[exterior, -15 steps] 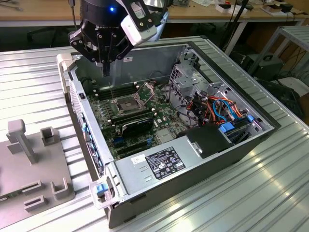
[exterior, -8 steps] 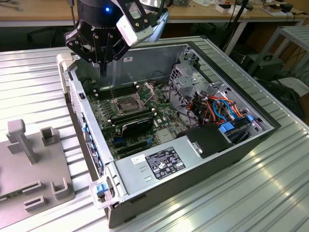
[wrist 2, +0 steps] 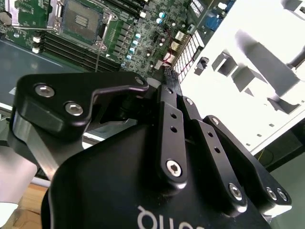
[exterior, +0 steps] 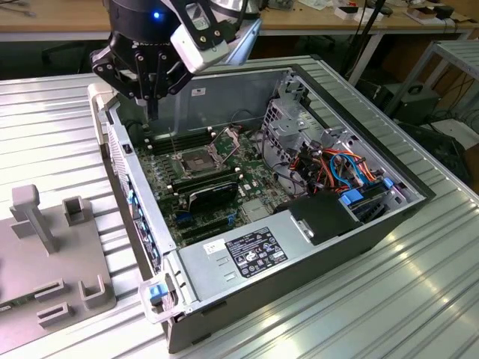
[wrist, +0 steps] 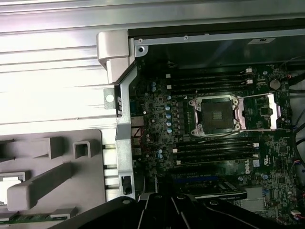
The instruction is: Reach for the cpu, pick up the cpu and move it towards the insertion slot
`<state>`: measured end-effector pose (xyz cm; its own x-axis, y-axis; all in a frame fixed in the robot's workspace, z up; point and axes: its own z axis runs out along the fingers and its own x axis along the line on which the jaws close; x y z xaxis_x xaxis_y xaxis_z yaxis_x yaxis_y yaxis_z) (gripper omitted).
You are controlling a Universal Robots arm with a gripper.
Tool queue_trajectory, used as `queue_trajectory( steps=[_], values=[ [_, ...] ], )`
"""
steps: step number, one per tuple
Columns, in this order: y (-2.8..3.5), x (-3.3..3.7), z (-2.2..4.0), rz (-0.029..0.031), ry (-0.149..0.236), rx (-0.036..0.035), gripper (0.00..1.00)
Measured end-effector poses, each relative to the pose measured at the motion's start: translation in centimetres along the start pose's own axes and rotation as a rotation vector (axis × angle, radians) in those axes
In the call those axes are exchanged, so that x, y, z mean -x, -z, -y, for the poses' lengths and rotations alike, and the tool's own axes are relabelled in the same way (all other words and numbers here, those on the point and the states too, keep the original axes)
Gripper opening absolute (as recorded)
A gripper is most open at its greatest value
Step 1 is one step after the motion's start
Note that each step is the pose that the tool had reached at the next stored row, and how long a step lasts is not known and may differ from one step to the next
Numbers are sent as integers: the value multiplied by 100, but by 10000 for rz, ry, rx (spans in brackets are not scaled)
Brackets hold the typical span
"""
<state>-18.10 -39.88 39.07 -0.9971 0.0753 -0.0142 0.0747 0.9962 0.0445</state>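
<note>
Insertion slot lies below, beside pincer.

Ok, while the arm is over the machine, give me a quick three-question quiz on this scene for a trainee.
1. True or false: the latch plate of the insertion slot is swung open beside it.
2. In the exterior view, the gripper hangs over: A) the far corner of the computer case, on that view's left; B) the power supply; C) the grey fixture tray.
3. Fill in: the long memory slots run along ____ sides of the insertion slot.

Key: 1 true; 2 A; 3 both.
</note>
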Motion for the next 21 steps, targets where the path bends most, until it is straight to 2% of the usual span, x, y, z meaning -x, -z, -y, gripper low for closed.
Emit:
queue_trajectory(
  steps=[9,15,21],
  values=[
    [-4,-198,15,-11,-1,-2,11],
    [-7,-362,28,-10,-1,0,11],
    [-10,-432,33,-11,0,-1,11]
  ],
)
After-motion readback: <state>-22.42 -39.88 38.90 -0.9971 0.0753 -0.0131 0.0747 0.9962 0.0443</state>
